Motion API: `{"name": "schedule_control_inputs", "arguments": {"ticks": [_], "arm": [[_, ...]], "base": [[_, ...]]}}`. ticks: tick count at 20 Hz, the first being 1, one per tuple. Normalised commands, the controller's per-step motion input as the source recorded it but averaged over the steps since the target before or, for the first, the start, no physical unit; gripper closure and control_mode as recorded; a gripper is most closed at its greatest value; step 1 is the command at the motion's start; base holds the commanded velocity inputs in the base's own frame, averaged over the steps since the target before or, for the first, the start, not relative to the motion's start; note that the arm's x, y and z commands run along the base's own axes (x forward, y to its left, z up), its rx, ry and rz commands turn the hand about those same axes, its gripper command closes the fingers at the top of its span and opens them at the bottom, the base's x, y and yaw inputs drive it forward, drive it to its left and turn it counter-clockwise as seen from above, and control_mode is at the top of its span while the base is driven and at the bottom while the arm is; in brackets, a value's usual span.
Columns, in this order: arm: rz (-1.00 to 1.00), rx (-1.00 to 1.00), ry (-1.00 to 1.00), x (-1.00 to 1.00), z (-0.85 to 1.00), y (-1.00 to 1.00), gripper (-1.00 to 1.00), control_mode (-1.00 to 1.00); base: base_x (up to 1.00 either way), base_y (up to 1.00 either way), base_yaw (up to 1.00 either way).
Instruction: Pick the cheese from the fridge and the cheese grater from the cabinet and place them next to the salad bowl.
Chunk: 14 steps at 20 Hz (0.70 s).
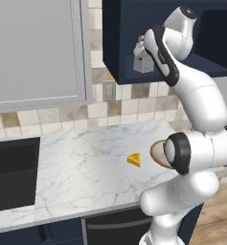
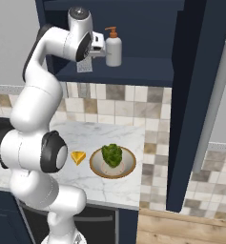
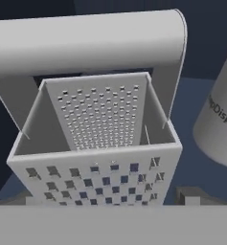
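Note:
The cheese grater (image 3: 98, 143), grey metal with a broad handle, stands on the shelf of the navy cabinet (image 1: 119, 33). It is also seen in the base views (image 1: 143, 65) (image 2: 84, 66). My gripper (image 1: 141, 56) (image 2: 89, 56) (image 3: 107, 201) hangs just above the grater, open, with a fingertip (image 3: 189, 196) low on either side and nothing held. The cheese (image 1: 133, 160) (image 2: 77, 157), a yellow wedge, lies on the marble counter just left of the salad bowl (image 2: 128, 164), whose rim (image 1: 154, 152) is half hidden by my arm. The fridge is partly in view at the right edge of the right base view.
A white soap bottle (image 2: 113, 47) (image 3: 218, 119) with an orange pump stands right beside the grater on the same shelf. A dark sink (image 1: 12, 172) lies at the counter's left. A light grey wall cabinet (image 1: 36, 48) hangs left of the navy one.

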Motion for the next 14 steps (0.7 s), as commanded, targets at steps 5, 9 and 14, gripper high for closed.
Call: {"name": "schedule_control_inputs", "arguments": {"ticks": [5,9,14], "arm": [[0.0,0.0,0.0,0.08,-0.05,0.0,-1.0,-1.0],[0.0,0.0,0.0,0.0,-0.07,0.0,-1.0,-1.0],[0.0,0.0,-0.02,0.0,-0.09,0.03,-1.0,-1.0]], "base": [[0.0,0.0,0.0],[0.0,0.0,0.0],[0.0,0.0,0.0]]}}
